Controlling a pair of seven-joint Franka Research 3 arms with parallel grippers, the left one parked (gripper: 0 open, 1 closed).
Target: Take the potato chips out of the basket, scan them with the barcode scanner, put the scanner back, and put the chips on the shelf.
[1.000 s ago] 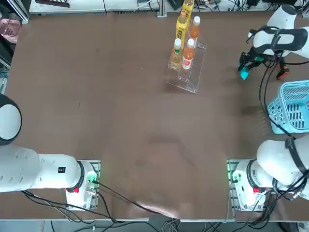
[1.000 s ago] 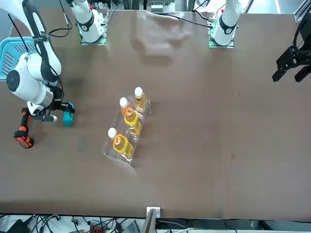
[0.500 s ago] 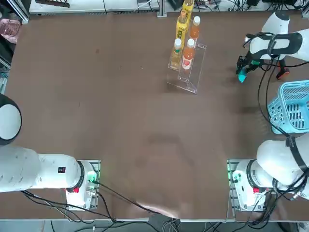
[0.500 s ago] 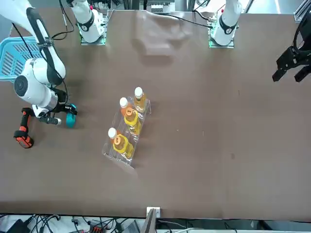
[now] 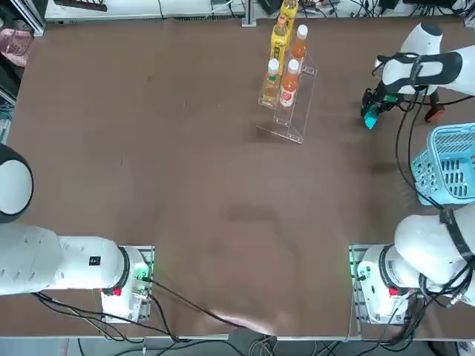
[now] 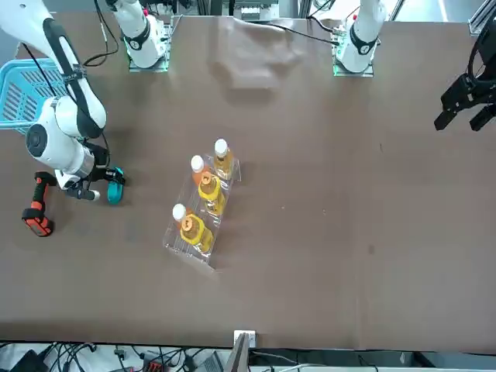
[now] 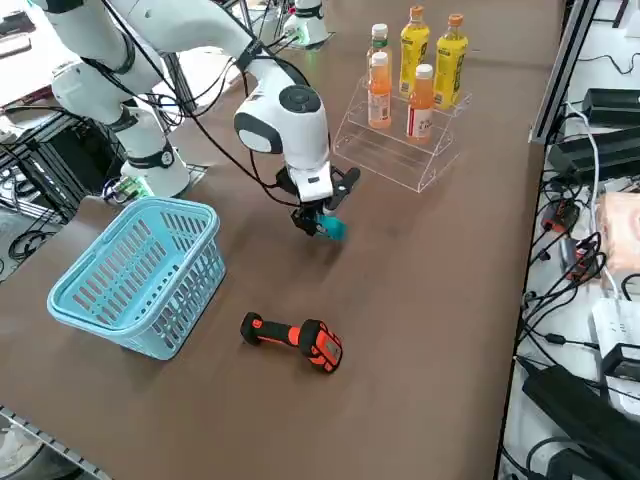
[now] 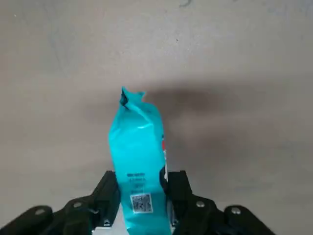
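Observation:
The potato chips [image 8: 138, 147], a slim teal packet, stick out from between the fingers of my right gripper [image 8: 142, 190], which is shut on the packet's lower end. In the right side view the gripper [image 7: 318, 218] hangs low over the table with the packet [image 7: 331, 228] at its tip, a short way from the shelf [image 7: 400, 150]. Whether the packet touches the table I cannot tell. The barcode scanner [image 7: 295, 340] lies flat on the table, beside the light blue basket [image 7: 140, 270]. From overhead the packet [image 5: 369, 121] is right of the shelf [image 5: 293, 104].
Several orange and yellow drink bottles [image 5: 280, 41] stand on the clear shelf's steps. The basket [image 5: 449, 163] sits at the table's right edge near my arm's base. Cables run along the table's far side.
My right gripper has come down a little with the packet in it. Scanner, basket and bottles have not moved.

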